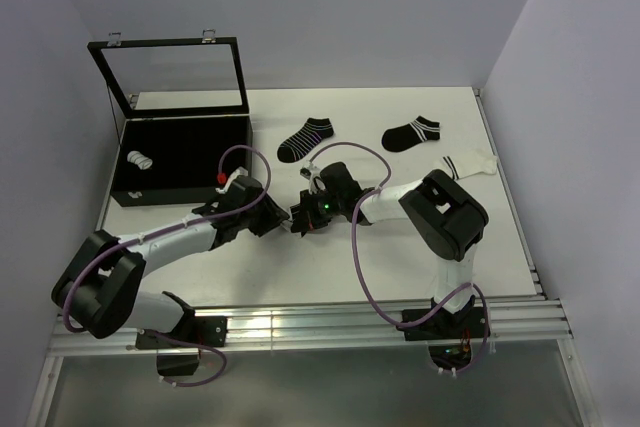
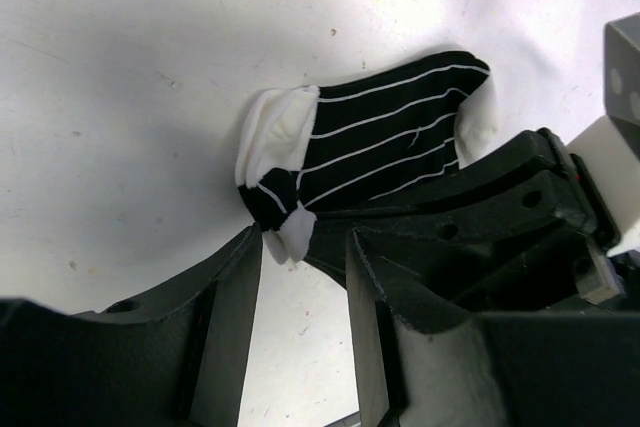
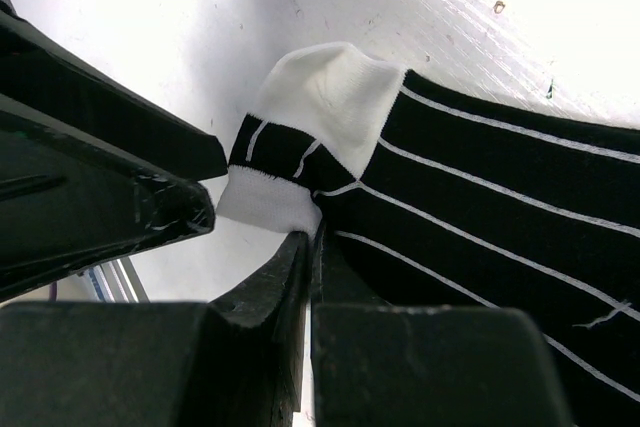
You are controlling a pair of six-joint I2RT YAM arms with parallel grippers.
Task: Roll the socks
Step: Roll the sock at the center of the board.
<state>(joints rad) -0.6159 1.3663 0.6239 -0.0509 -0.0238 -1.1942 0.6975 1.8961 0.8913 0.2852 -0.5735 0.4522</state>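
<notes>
I'm working the black ankle sock w/ thin white stripes (image 2: 390,132) and white toe/heel patches. It lies flat on the white tabletop (image 2: 120,97), mid-table, where the two arms meet. The cuff end is folded over into a small started lump. The rest of the sock runs away from that lump, up and to the right in the L wrist view. So the long axis points away from my L side, toward the side R comes in from.

On R, the right gripper (image 3: 310,242) has its jaws together w/ the tips right at the fold. I judge they're nipping the fabric there, tho the contact is partly hidden.

On L, the left gripper (image 2: 305,247) has its jaws apart w/ nothing clamped, and the folded cuff sits just at the mouth of the gap. L is therefore nearer the started end. As I read it, the next move needs L to close on that lump and turn it along the sock's length while R pins.
</notes>
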